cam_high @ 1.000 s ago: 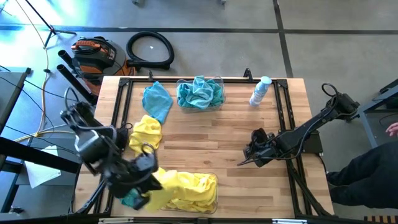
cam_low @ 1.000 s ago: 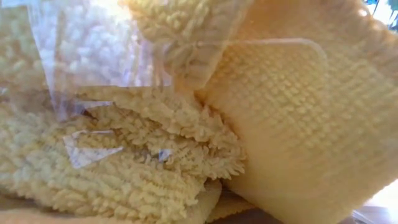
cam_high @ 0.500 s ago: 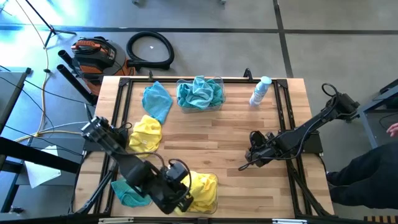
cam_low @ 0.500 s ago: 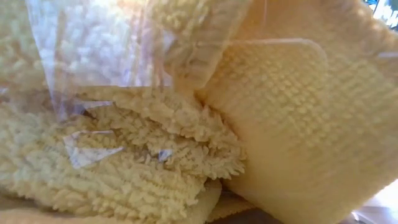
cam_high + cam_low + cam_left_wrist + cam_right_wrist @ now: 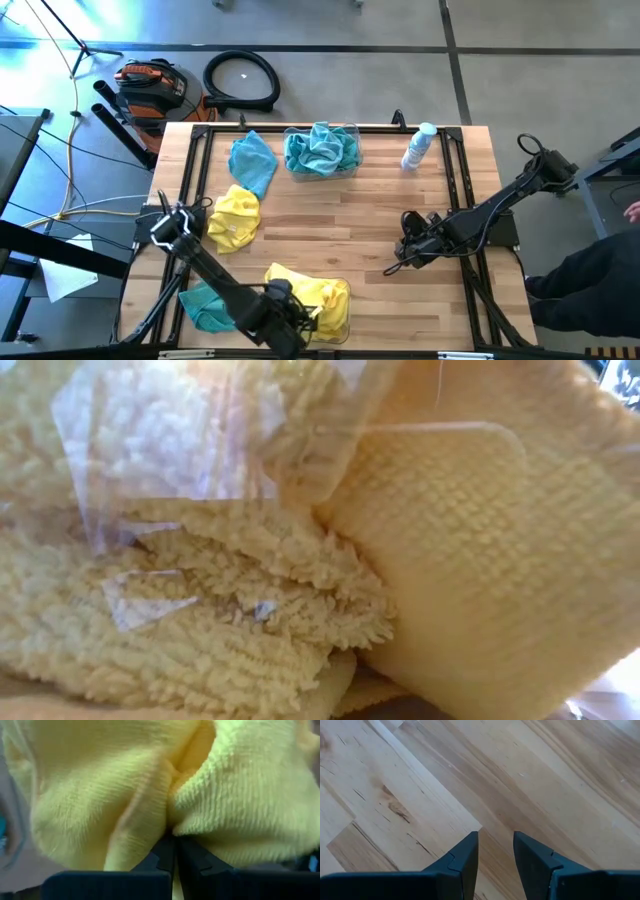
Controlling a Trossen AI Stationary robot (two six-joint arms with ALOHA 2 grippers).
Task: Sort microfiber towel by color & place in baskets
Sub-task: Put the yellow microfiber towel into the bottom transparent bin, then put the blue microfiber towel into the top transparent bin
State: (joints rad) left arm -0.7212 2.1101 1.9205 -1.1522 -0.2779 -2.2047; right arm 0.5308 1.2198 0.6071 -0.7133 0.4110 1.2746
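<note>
The near basket at the table's near edge holds a heap of yellow towels; they fill the low view behind its clear wall. My left gripper is at the heap's left end, shut on a yellow towel. The far basket holds teal towels. A teal towel lies flat on the table left of the near basket. Another teal towel and a yellow towel lie flat at the left. My right gripper is open over bare wood. My left gripper pinches a bunched fold of the yellow towel between its two shut fingers. It comes at the fold from the table's left side. The towel bulges around the fingertips and lies on the heap in the near basket.
A small white-and-clear bottle stands at the far right of the table. The middle of the table is bare wood. A black frame runs along the table's edges. A person's dark trouser legs show beyond the right edge.
My left gripper has gone toward the table's right edge along the near edge, still shut on the yellow towel. The towel's left part has been gathered onto the heap in the near basket. The teal towel that was under the gripper now lies uncovered.
</note>
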